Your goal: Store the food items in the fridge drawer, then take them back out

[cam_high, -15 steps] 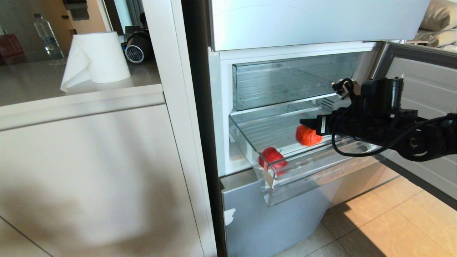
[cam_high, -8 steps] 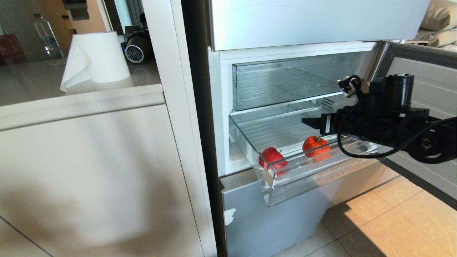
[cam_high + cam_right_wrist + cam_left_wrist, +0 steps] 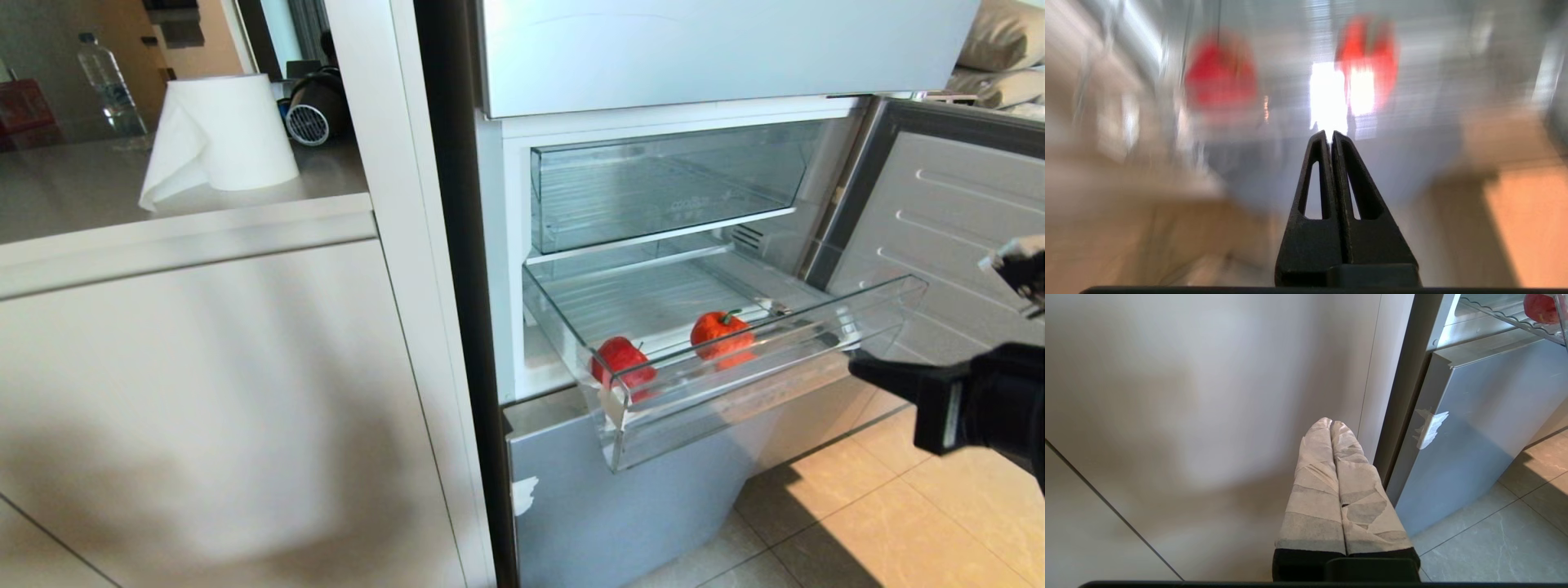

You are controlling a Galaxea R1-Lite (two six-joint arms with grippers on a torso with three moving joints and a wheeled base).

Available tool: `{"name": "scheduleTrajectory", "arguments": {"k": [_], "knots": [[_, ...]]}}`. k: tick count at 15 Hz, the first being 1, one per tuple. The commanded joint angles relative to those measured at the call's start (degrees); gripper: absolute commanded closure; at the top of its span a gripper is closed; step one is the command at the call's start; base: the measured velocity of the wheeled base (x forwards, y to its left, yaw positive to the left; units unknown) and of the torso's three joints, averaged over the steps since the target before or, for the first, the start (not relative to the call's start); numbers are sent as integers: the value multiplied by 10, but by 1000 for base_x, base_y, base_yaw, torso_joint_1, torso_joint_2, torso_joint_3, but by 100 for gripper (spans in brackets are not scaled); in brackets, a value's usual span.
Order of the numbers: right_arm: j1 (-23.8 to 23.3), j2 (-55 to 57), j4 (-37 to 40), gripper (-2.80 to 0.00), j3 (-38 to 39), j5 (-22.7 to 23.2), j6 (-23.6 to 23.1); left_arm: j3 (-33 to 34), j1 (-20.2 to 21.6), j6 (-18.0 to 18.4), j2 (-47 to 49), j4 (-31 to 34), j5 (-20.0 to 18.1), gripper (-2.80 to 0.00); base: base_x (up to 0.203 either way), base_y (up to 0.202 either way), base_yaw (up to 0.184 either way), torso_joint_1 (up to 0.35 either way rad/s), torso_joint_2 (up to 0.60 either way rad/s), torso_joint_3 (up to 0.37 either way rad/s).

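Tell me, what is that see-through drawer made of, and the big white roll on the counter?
The fridge drawer looks like hard clear plastic, glossy: you can see the two red food items through its front, and light glints on its edges. The white roll looks like soft matte paper towel, with a loose sheet drooping at one side.

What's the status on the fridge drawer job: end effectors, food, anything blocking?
Right end effector shut, empty, outside the fridge drawer. Left end effector shut, parked by the cabinet. Both food items inside the open drawer. Nothing blocking.
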Motion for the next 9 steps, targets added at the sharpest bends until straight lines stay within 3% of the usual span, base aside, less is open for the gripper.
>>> {"name": "scheduleTrajectory", "arguments": {"k": [1, 5, 9], "knots": [[8, -77, 59, 0, 28, -1, 6, 0, 0, 0, 0, 0, 0, 0, 0, 0, 0, 0, 0, 0], [12, 77, 110, 0, -9, -1, 34, 0, 0, 0, 1, 0, 0, 0, 0, 0, 0, 0, 0, 0], [12, 254, 121, 0, -139, 0, 55, 0, 0, 0, 0, 0, 0, 0, 0, 0, 0, 0, 0, 0]]}}
